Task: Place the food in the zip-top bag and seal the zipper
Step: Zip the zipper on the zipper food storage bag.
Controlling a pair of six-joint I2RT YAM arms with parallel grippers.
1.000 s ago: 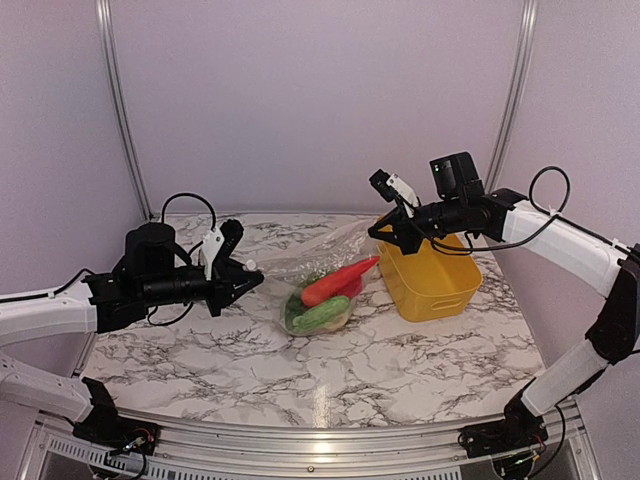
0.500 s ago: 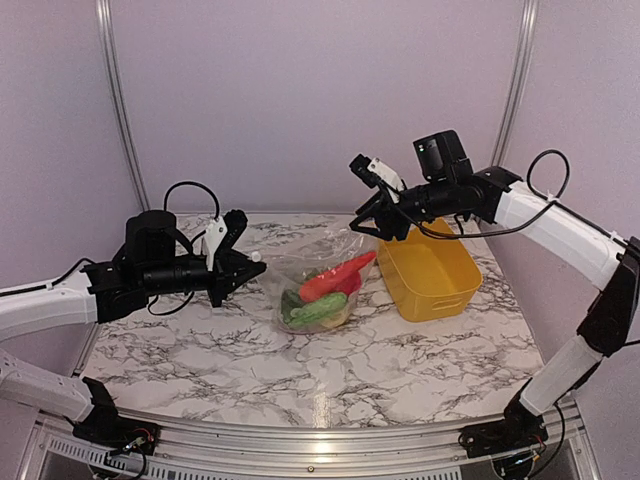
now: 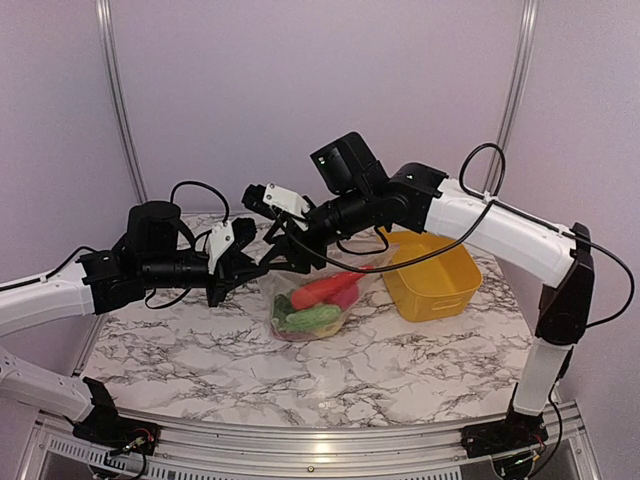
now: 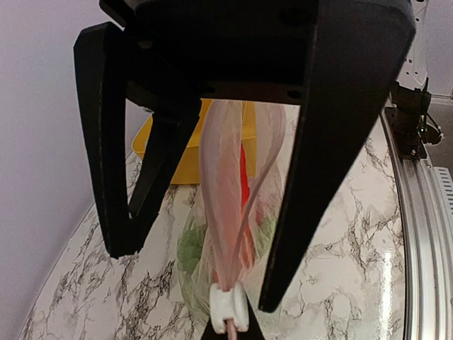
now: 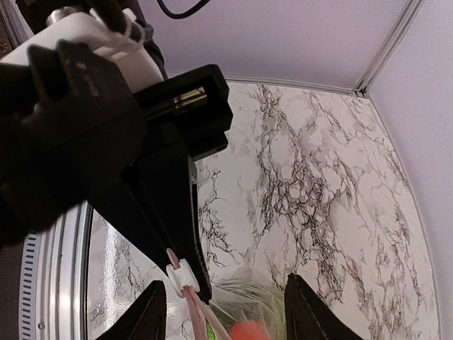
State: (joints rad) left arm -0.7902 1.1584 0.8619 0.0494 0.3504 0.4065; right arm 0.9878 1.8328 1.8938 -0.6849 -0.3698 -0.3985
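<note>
Pinching the zipper (image 4: pixel 225 234) end tight in the left gripper (image 3: pixel 248 267); straddling that strip just beside it with the right gripper (image 5: pixel 225 280) part open, above the zip-top bag (image 3: pixel 300 318) of food (image 3: pixel 322 289).

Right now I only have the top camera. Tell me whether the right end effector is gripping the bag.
Observer: No. The right wrist view shows the right end effector open, its fingers either side of the zipper.
Operator: Now check the left one.
Observer: The left end effector is shut on the zipper's end, right beside the white slider, as the left wrist view shows.
</note>
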